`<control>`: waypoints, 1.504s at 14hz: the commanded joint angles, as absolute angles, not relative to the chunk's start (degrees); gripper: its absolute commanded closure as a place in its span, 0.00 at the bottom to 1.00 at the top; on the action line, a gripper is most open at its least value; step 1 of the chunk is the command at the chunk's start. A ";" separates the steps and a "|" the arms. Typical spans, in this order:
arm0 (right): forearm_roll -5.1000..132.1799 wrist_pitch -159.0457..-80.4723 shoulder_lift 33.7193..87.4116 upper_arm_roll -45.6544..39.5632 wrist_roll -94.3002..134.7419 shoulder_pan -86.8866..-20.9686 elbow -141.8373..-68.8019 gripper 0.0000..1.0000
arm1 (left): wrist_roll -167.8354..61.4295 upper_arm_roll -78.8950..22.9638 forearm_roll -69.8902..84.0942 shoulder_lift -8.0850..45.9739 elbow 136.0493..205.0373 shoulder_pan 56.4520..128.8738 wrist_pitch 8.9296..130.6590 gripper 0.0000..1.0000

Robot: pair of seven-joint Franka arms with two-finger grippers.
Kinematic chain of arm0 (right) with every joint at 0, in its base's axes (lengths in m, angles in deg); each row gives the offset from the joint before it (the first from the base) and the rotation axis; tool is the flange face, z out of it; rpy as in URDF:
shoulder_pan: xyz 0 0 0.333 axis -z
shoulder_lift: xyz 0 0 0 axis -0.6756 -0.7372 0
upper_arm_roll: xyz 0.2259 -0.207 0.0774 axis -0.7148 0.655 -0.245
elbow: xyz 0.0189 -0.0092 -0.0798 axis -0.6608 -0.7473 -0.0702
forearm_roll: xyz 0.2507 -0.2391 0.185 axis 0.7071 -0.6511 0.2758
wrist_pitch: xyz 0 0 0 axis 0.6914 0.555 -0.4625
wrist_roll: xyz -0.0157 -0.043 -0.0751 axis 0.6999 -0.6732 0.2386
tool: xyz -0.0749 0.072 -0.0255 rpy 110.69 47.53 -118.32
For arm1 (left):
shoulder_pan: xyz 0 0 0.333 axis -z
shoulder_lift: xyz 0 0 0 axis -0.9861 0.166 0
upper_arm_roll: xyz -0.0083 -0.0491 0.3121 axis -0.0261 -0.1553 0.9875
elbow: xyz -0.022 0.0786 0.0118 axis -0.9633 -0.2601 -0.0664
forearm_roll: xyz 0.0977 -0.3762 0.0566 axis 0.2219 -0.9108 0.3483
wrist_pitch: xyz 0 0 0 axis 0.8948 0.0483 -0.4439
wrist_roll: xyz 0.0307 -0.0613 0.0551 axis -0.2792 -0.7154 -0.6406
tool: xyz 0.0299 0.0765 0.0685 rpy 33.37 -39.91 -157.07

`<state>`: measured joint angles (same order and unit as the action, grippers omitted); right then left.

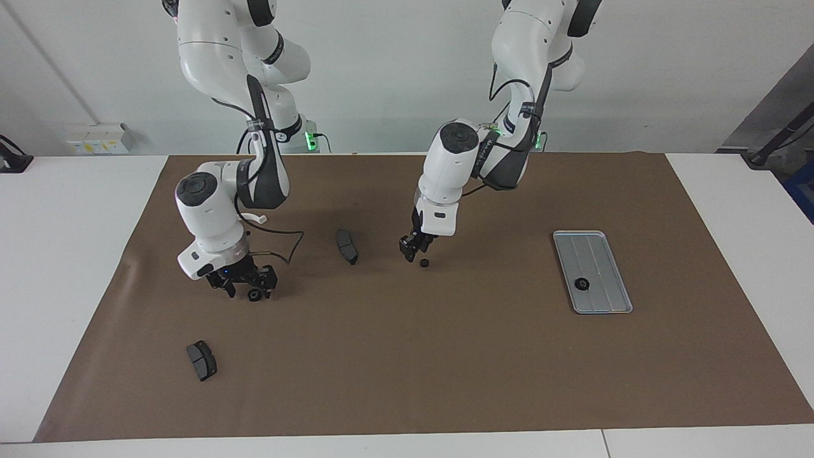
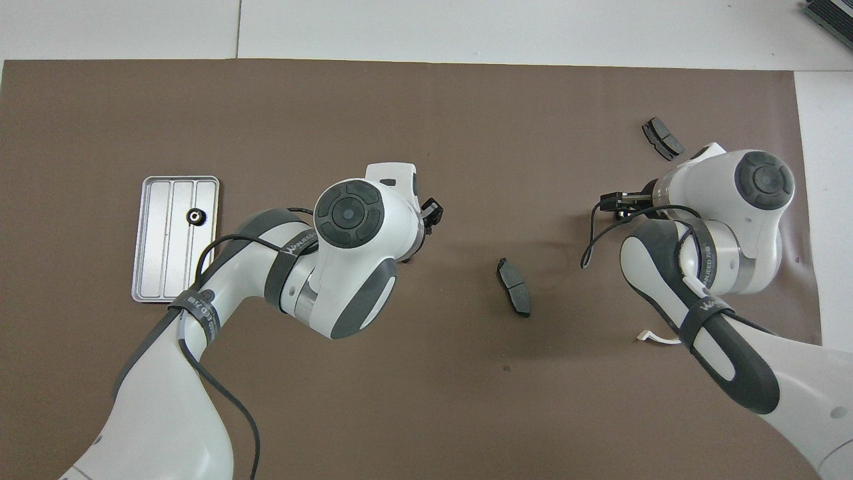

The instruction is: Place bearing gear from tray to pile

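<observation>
One gear (image 1: 580, 284) left on tray (image 1: 610, 245) | one gear (image 1: 424, 262) off tray, by left tool (image 1: 413, 253), released | right tool (image 1: 248, 289) grip state: open.

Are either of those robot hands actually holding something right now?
No. The left gripper hangs just above a small black gear on the mat; the right gripper has another gear at its fingertips.
</observation>
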<state>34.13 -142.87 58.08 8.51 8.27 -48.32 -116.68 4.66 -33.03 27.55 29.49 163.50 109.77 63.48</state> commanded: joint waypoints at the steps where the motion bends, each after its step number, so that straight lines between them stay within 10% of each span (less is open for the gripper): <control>1: 35.68 -136.40 61.66 7.93 9.76 -49.79 -114.61 0.00 | 0.91 -32.67 27.41 27.10 161.72 104.65 56.59 0.49; 10: 35.50 -128.90 61.67 7.93 -4.72 -64.10 -104.84 0.00 | -38.71 -32.41 27.40 22.16 167.59 85.65 47.25 0.49; 21: 33.84 -138.11 47.89 8.02 -24.77 -82.22 -99.48 0.00 | -54.94 -32.14 31.10 20.04 179.03 73.51 62.71 0.49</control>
